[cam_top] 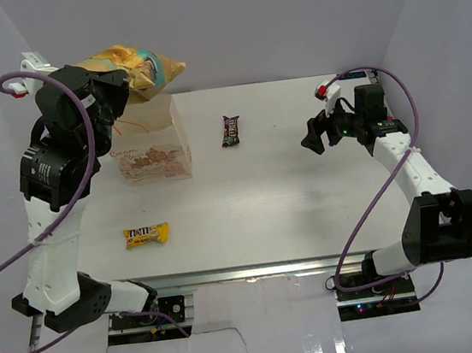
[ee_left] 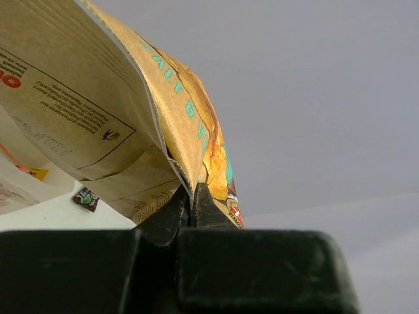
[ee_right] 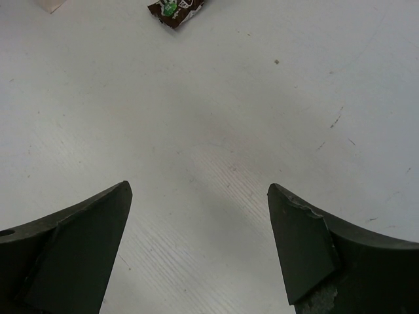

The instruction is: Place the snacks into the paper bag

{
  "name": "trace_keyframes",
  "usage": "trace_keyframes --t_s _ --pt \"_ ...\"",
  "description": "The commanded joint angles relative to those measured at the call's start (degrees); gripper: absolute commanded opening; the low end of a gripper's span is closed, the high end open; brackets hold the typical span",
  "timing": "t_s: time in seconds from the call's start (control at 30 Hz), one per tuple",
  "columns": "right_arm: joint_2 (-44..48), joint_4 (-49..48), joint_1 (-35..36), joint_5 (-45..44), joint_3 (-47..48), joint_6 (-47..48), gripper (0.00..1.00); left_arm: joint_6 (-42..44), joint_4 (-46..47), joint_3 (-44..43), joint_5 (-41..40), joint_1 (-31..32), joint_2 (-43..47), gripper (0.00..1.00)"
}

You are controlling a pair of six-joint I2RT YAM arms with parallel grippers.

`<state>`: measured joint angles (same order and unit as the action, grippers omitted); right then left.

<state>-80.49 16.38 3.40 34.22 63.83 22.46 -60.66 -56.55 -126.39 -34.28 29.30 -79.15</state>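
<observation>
Up at ten o'clock, the left claw (ee_left: 192, 208) is pinched tight on the edge of the golden-yellow chip bag (cam_top: 143, 67), held in the air over the paper bag (cam_top: 155, 152). At seven o'clock on the desk (cam_top: 292, 213) lies the M&M's pack (cam_top: 146, 235); near twelve, the dark candy bar (cam_top: 231, 130). At two o'clock the right claw (ee_right: 198, 216) hangs wide, holding nothing.

White table (cam_top: 265, 199), faint scuffs and specks on top. Pale grey walls (cam_top: 285, 15) close in on back and both sides. Metal rail (cam_top: 248, 271) along near edge. Glossy white floor (cam_top: 325, 338) below, reflecting light.
</observation>
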Motion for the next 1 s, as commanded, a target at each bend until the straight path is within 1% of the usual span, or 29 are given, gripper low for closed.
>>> trace_keyframes --t_s 0.0,0.33,0.53,0.67,0.8,0.97 --pt "1.21 -2.58 -0.15 -0.55 -0.64 -1.1 0.9 -0.95 0.49 0.7 -5.34 -0.03 2.78 0.0" --pt "1.39 -4.25 -0.15 -0.91 -1.87 -1.98 0.9 -1.39 -1.54 5.8 -9.04 -0.12 4.36 0.0" --pt "1.83 -4.87 -0.15 -1.26 -2.48 -2.24 0.9 -1.74 -1.89 9.48 -8.87 -1.08 4.36 0.0" --pt "2.09 -5.13 -0.15 -1.52 -2.92 -2.24 0.9 -1.83 -1.8 11.25 -6.33 -3.98 3.92 0.0" --pt "2.18 -5.04 -0.15 -1.78 -3.36 -2.07 0.9 -0.95 -1.28 12.3 -1.68 -8.72 2.96 0.0" --pt "2.35 -5.13 -0.15 -1.96 -3.72 -1.98 0.9 -0.68 -0.14 14.32 2.55 -11.1 1.72 0.0"
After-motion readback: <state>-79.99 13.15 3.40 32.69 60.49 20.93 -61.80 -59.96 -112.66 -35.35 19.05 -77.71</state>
